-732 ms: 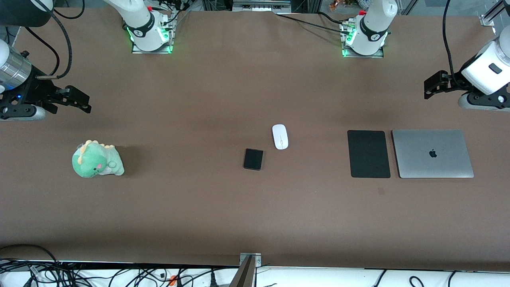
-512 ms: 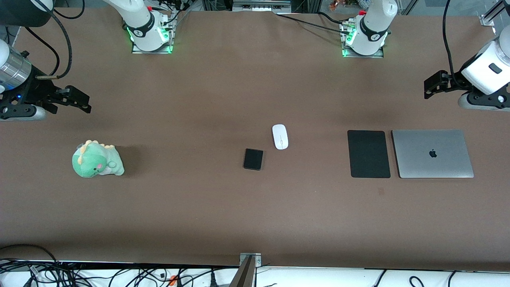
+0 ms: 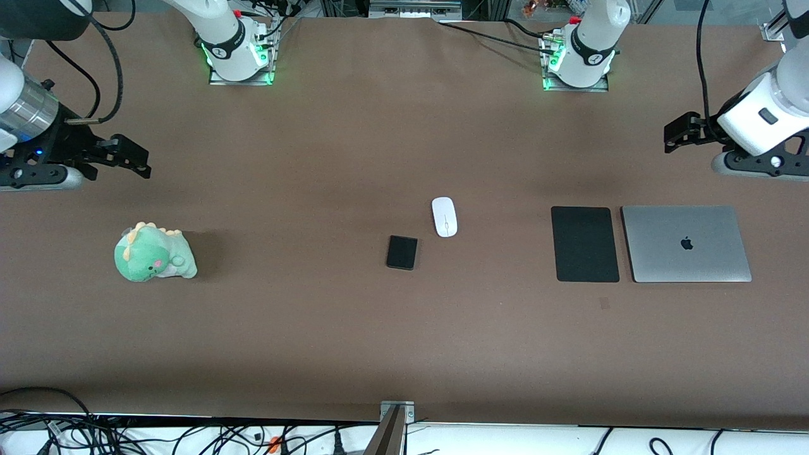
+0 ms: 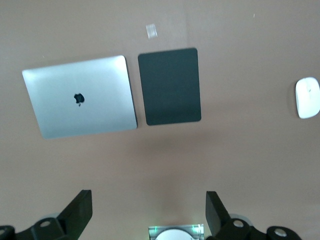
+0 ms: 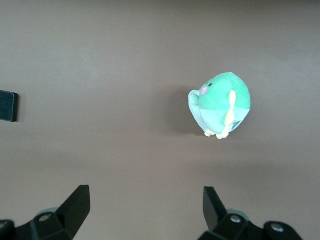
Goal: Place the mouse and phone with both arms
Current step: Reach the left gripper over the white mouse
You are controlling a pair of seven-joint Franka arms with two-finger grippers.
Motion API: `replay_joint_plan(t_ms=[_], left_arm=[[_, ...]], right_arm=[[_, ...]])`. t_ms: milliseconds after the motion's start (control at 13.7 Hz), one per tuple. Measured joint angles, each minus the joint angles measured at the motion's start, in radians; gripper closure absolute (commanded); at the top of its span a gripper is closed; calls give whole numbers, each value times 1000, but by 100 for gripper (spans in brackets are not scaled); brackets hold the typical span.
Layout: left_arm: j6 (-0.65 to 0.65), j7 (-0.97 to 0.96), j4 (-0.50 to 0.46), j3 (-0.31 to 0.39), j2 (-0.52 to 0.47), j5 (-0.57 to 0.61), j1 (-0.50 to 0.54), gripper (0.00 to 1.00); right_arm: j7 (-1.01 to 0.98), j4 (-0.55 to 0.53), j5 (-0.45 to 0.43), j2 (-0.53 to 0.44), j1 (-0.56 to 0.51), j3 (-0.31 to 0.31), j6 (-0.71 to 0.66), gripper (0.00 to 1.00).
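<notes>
Nothing of the task looks begun; mouse [image 3: 444, 217] and phone [image 3: 402, 252] lie untouched at frame centre on the tabletop [image 3: 354, 328]; left tool [image 3: 675, 134] at upper right and right tool [image 3: 129, 155] at upper left hang wide open, holding nothing.

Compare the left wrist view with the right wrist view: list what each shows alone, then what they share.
Left wrist only: the closed laptop, the black mouse pad beside it, the mouse at the frame's edge, and the open left pincer.
Right wrist only: the green dinosaur plush, the phone at the edge, and the open right pincer.
Shared: the brown table, nothing gripped.
</notes>
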Motion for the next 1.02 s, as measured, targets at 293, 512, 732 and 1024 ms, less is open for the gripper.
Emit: replay_joint_plan(t_ms=[293, 512, 732, 1024], left_arm=[[-25, 0, -1, -2, 47, -53, -3, 0], [-8, 0, -4, -3, 92, -65, -3, 0], [74, -7, -7, -14, 176, -113, -5, 0], [229, -156, -8, -50, 289, -118, -78, 0]], right_arm=[[-1, 0, 0, 0, 8, 1, 0, 0], [-1, 0, 0, 0, 8, 0, 0, 0], [-13, 0, 0, 0, 6, -5, 0, 0], [-23, 0, -4, 0, 3, -9, 3, 0]])
